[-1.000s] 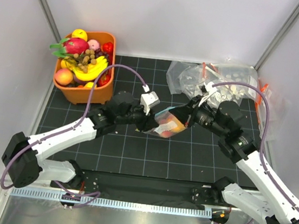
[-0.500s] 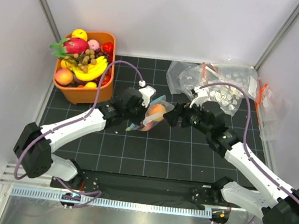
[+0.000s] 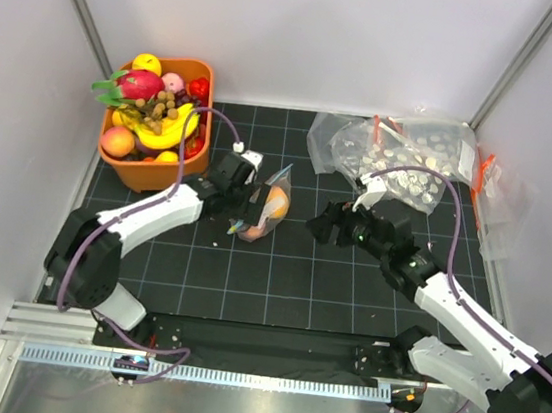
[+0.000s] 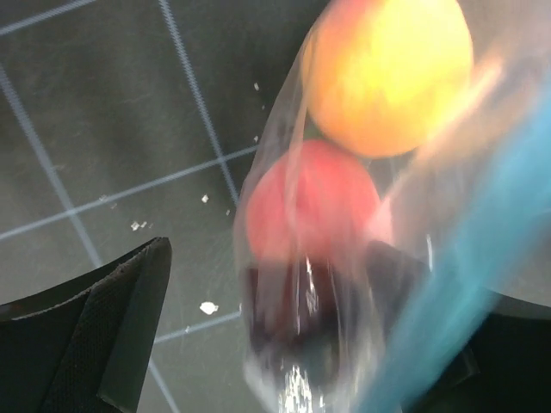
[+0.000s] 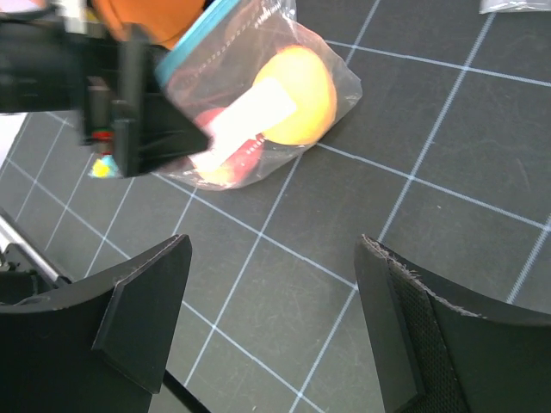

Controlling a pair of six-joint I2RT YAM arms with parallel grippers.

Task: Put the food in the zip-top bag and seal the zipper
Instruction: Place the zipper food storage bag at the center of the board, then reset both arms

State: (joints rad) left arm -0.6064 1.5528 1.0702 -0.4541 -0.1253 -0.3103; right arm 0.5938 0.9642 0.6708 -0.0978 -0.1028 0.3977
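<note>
Two fruits sit inside the bag (image 5: 343,79): an orange one (image 5: 297,95) and a peach (image 4: 310,206), touching each other. A white label strip lies across the bag's face.

Bag lies on the desk (image 3: 277,277) near its centre, a little toward 10 o'clock in the top view. Zipper (image 5: 194,43) runs along the bag's 11 o'clock end in the right wrist view, up against the left arm's jaws. Whether the zipper is pressed closed cannot be told.

Left gripper (image 3: 246,206): at the bag's 9 o'clock side. Jaws apart, bag between them. One finger (image 4: 112,335) stands clear of the plastic; the other is behind the blurred zipper, contact unclear.

Right gripper (image 5: 274,258): at 3 o'clock of the bag in the top view, near but apart from it. Jaws wide apart, only bare desk between them.

Orange bin (image 3: 143,178) of mixed toy fruit at the desk's 10 o'clock corner. Bigger speckled bags (image 3: 403,157) heaped at 1 to 2 o'clock.

Small pale crumbs dot the desk beside the bag.
</note>
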